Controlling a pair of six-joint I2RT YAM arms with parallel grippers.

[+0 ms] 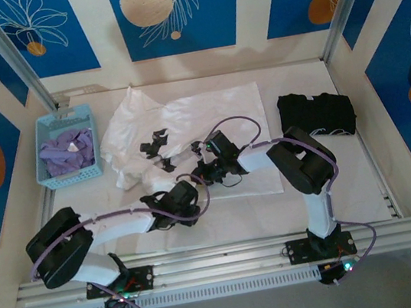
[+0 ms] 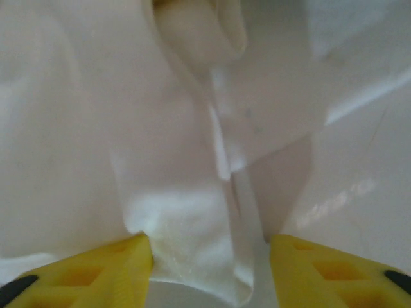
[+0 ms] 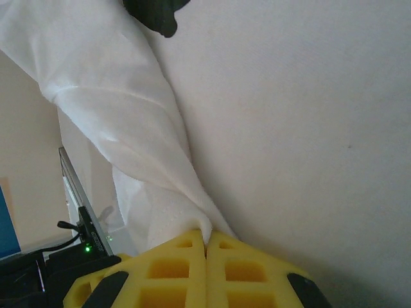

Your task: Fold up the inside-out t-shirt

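Note:
The inside-out t-shirt [image 1: 215, 114] is white and lies spread on the table, bunched at its left side around a small dark print [image 1: 153, 142]. My left gripper [image 1: 192, 191] sits at the shirt's near edge. In the left wrist view its yellow fingers [image 2: 122, 266] stand apart around a fold of the white cloth [image 2: 192, 237] without pinching it. My right gripper [image 1: 199, 174] is just beside it, shut on a twisted ridge of the shirt [image 3: 128, 128]. The right gripper's [image 3: 207, 240] pads meet on the cloth.
A blue basket [image 1: 40, 159] holding a lavender garment [image 1: 66, 151] stands at the back left. At the right lies a folded black garment [image 1: 316, 114]. Metal rails [image 1: 221, 260] run along the near edge, with upright posts at both back corners.

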